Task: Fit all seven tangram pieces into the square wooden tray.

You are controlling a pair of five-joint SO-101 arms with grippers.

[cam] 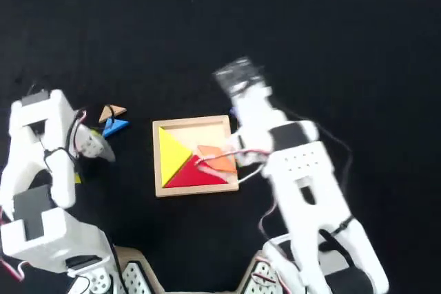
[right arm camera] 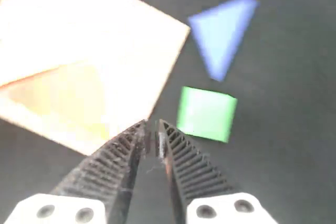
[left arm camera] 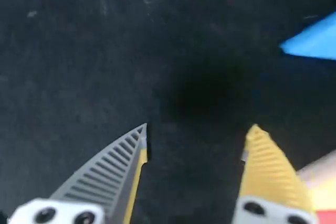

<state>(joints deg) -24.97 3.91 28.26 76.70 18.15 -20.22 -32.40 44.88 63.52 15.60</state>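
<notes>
The square wooden tray (cam: 164, 187) lies mid-table and holds a yellow triangle (cam: 171, 149), a red triangle (cam: 195, 175) and an orange piece (cam: 217, 158). Left of it lie a tan triangle (cam: 112, 111) and a blue triangle (cam: 115, 127). My left gripper (left arm camera: 199, 129) hovers open over bare cloth, with the blue triangle (left arm camera: 315, 43) just beyond its fingers. My right gripper (right arm camera: 152, 125) is shut on nothing near a tray corner (right arm camera: 173, 30). A green square (right arm camera: 206, 114) and a pale blue triangle (right arm camera: 223, 32) lie on the cloth just off that corner.
Black cloth covers the table (cam: 331, 46). The right arm (cam: 296, 163) reaches over the tray's right side and hides the cloth beside it. The left arm (cam: 41, 156) stands at the left edge.
</notes>
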